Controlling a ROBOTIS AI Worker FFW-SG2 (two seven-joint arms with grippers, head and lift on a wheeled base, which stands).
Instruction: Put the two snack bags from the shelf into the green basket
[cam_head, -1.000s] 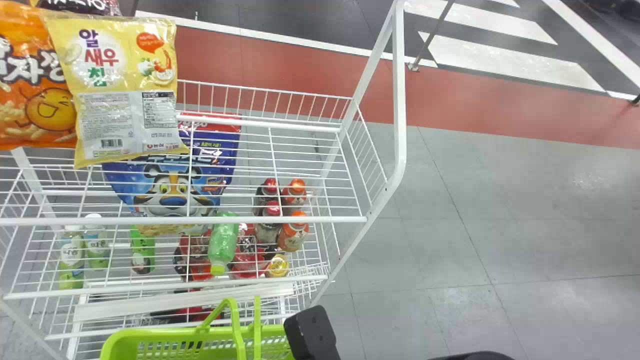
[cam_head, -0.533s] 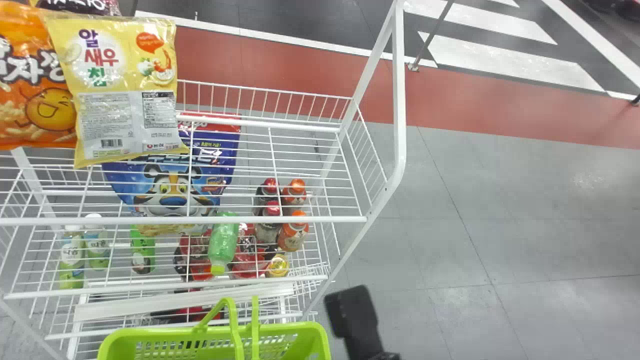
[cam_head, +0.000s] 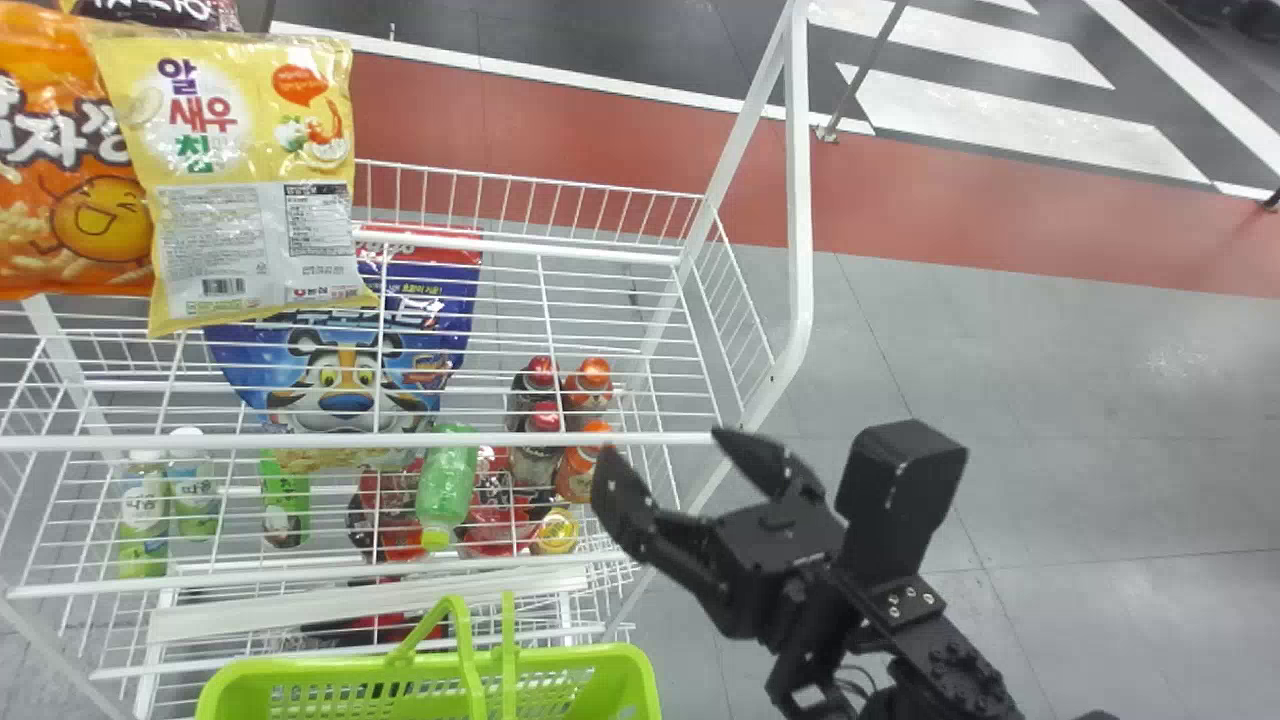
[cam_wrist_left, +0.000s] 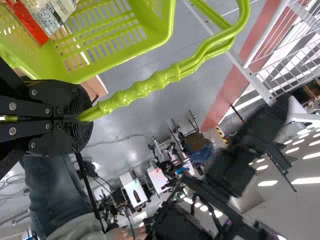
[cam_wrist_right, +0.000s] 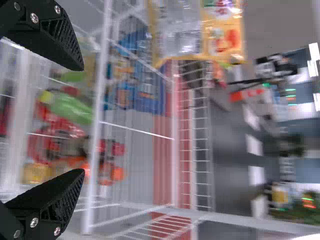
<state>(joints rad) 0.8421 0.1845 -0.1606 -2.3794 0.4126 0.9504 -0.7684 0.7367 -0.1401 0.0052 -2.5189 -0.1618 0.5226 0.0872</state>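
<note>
Your basket (cam_head: 330, 664) is lime green, your shelf (cam_head: 650, 438) white. You've got a yellow bag (cam_head: 235, 175) with a white panel, an orange bag (cam_head: 75, 170) patterned with a smiling face.

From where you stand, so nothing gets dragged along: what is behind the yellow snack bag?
Behind the yellow snack bag, an orange bag, a dark bag and, lower down, a blue bag show in part. Whatever it covers cannot be seen.

The head view looks down on shelf (cam_head: 650, 438) and basket (cam_head: 600, 656); the left wrist view shares the basket, close up; the right faces the shelf.
</note>
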